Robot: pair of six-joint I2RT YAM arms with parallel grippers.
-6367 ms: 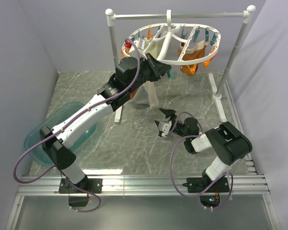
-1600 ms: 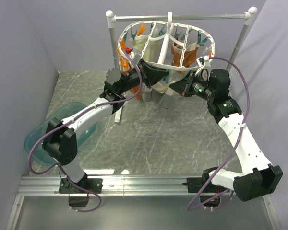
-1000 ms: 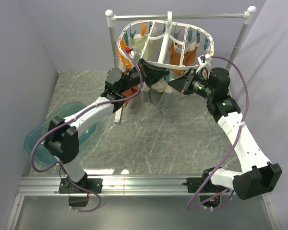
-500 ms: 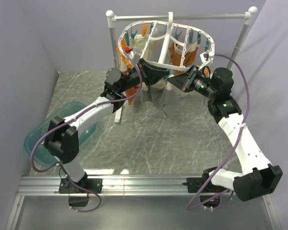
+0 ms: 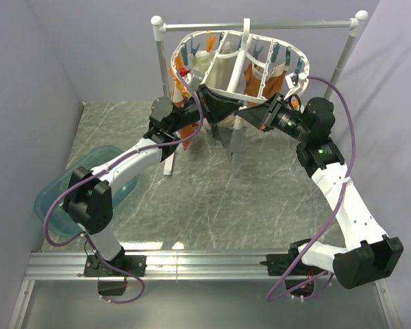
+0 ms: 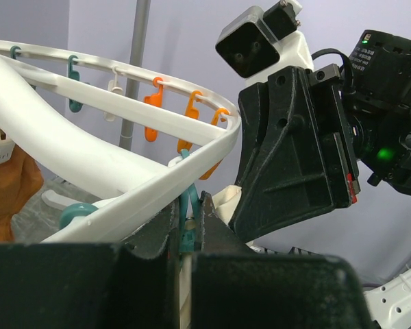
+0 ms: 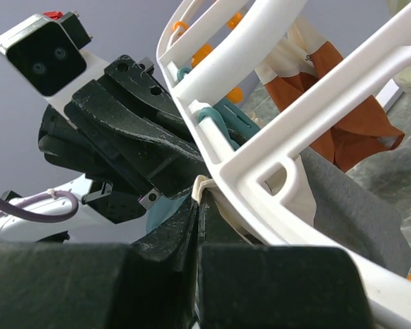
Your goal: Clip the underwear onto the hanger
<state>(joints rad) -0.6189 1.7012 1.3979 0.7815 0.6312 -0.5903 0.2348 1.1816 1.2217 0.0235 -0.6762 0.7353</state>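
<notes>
The white oval hanger [image 5: 231, 90] hangs from the rail by its hook, with orange and teal pegs along its ring. My left gripper [image 5: 221, 112] reaches under its near rim and is shut on a teal peg [image 6: 187, 221] below the white ring [image 6: 116, 181]. My right gripper [image 5: 247, 115] faces it from the right, shut on the cream top edge of the underwear [image 7: 200, 186]. The underwear's grey part [image 7: 359, 216] droops below the frame [image 7: 274, 127]. In the top view the underwear [image 5: 235, 139] hangs between the two grippers.
The silver rail stand [image 5: 260, 24] with white knobs carries the hanger. Rust-orange garments [image 5: 279, 81] and a cream garment [image 5: 216, 68] are clipped on it. A teal tub [image 5: 58, 202] sits at the table's left edge. Purple walls close in left, right and behind.
My right gripper has risen up to the left gripper, lifting the underwear's edge under the hanger rim. The hanger has swung slightly to the right. The left gripper has stayed put.
</notes>
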